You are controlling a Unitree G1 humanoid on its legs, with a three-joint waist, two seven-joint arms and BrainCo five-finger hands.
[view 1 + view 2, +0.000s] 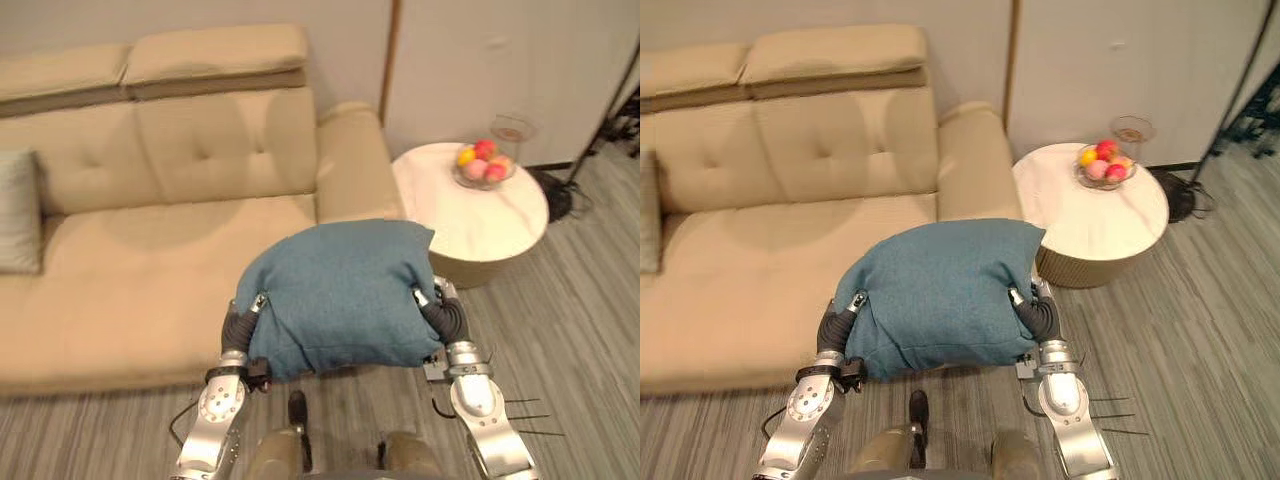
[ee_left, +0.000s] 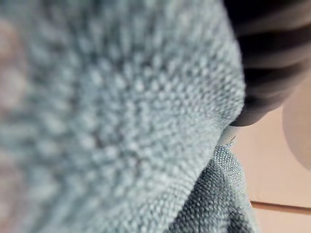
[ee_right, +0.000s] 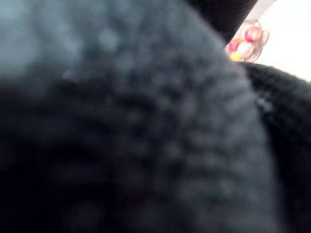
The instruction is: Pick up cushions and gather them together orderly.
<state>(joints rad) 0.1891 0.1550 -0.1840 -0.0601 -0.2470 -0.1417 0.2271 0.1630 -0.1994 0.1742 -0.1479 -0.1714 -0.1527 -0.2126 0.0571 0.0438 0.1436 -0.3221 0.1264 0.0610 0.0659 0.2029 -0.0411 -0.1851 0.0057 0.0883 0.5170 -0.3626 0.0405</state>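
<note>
Fingers of the left hand (image 1: 240,322) and the right hand (image 1: 445,316) are hidden against the teal cushion (image 1: 340,295), so I cannot tell whether they are curled or straight. The cushion is held up off the floor, pressed between the two hands, one at each side. It hangs before the front edge of the beige sofa (image 1: 150,260), near the armrest end. A pale grey cushion (image 1: 18,210) leans on the sofa's backrest at the far left. Beside the armrest stands a round white surface (image 1: 500,235) carrying a glass fruit bowl (image 1: 484,165). Grey striped floor (image 1: 580,300) lies below.
</note>
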